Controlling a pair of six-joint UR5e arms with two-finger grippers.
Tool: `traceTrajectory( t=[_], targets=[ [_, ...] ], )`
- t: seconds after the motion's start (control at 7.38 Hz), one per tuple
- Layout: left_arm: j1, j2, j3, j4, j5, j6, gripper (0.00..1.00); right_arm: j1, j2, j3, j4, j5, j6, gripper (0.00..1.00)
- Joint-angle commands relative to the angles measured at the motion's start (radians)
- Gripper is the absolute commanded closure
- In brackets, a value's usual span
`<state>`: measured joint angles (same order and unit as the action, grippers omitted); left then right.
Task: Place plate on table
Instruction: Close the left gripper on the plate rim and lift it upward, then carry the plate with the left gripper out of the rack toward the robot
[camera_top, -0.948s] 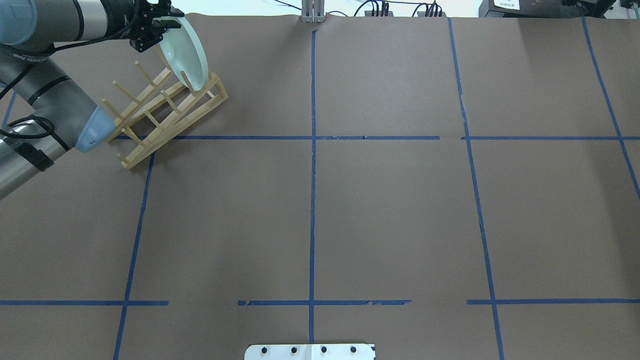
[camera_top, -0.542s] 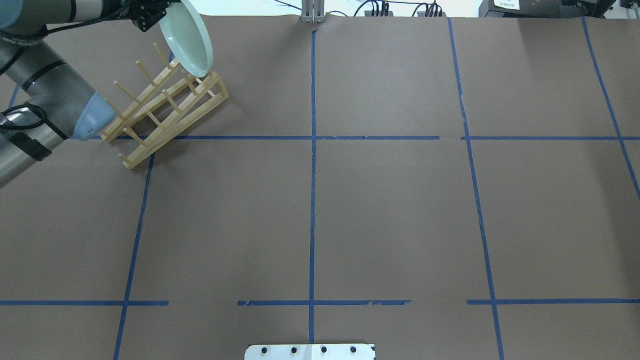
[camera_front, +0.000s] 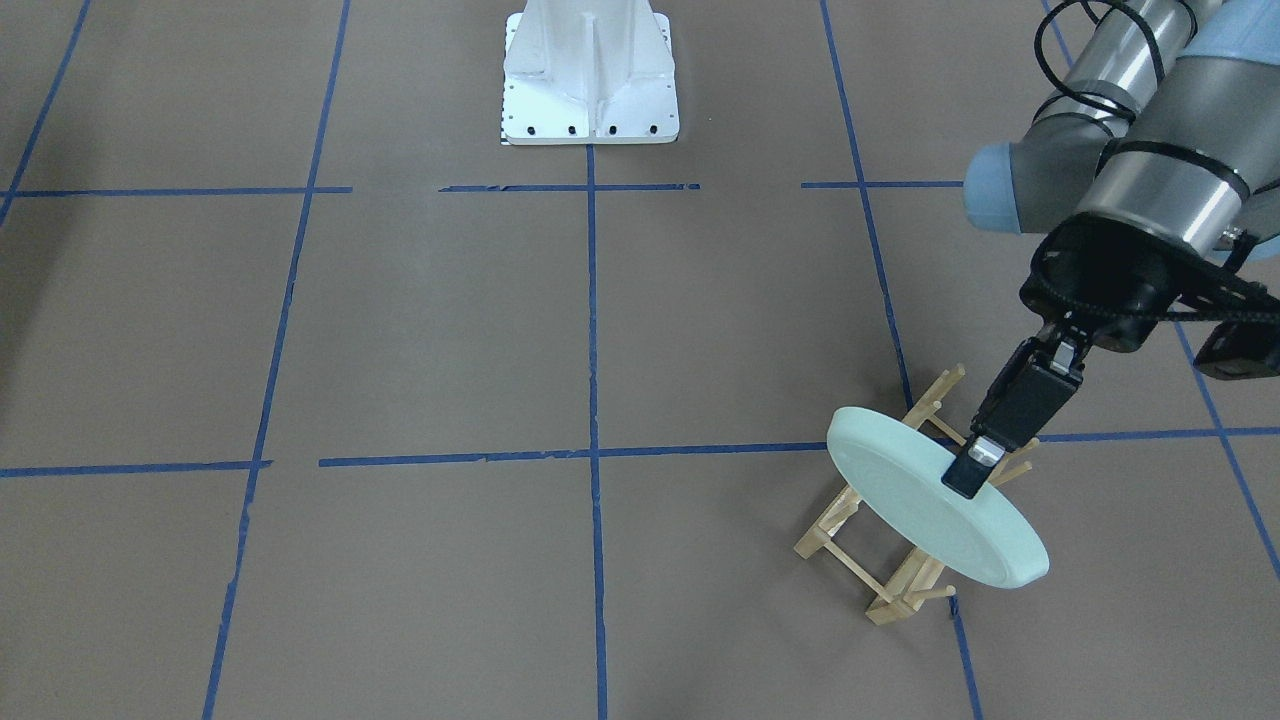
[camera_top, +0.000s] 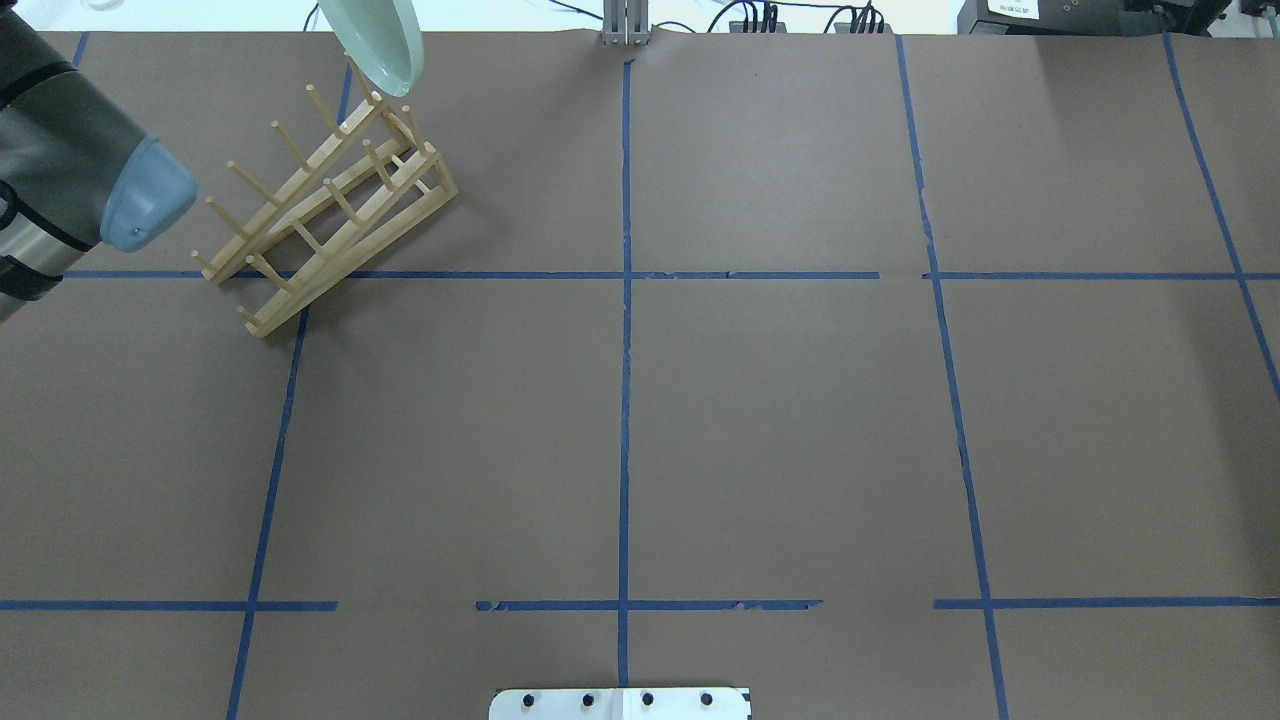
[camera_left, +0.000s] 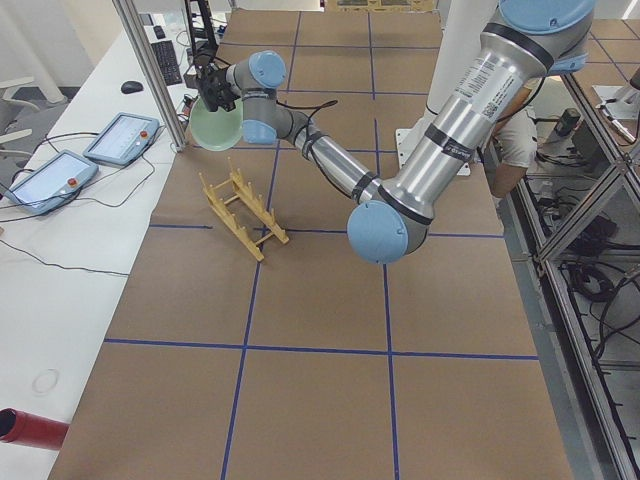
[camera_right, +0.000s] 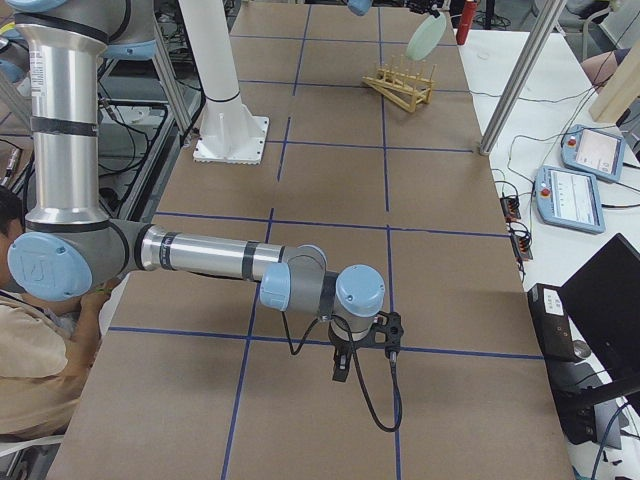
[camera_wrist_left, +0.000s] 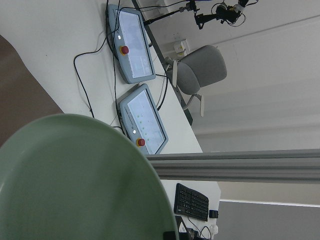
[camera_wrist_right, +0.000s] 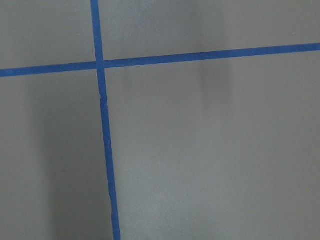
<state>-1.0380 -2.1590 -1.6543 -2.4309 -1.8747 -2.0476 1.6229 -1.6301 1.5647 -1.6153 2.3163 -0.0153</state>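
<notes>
The plate (camera_front: 915, 495) is round, shallow, pale mint green and glossy, with a raised rim. I see it tilted in the air above the rack (camera_front: 895, 590), near the far left corner of the table (camera_front: 450, 330). The left gripper (camera_front: 972, 468) clamps its rim. Whether the right gripper (camera_right: 340, 366) is closed, I cannot tell.

Plate (camera_top: 375, 45) now clear above rack (camera_top: 330, 205)
</notes>
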Motion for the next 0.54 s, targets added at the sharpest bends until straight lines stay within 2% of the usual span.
traceTrajectory(
  t=[0.0, 0.14, 0.41],
  targets=[
    [0.143, -0.039, -0.091, 0.358, 0.003, 0.024, 1.0, 0.0, -0.001, 0.0, 0.0, 0.0, 0.0, 0.0],
    [0.23, -0.074, -0.099, 0.564, 0.005, 0.167, 1.0, 0.0, -0.001, 0.0, 0.0, 0.0, 0.0, 0.0],
    [0.306, -0.177, -0.081, 0.918, 0.005, 0.312, 1.0, 0.0, -0.001, 0.0, 0.0, 0.0, 0.0, 0.0]
  ],
)
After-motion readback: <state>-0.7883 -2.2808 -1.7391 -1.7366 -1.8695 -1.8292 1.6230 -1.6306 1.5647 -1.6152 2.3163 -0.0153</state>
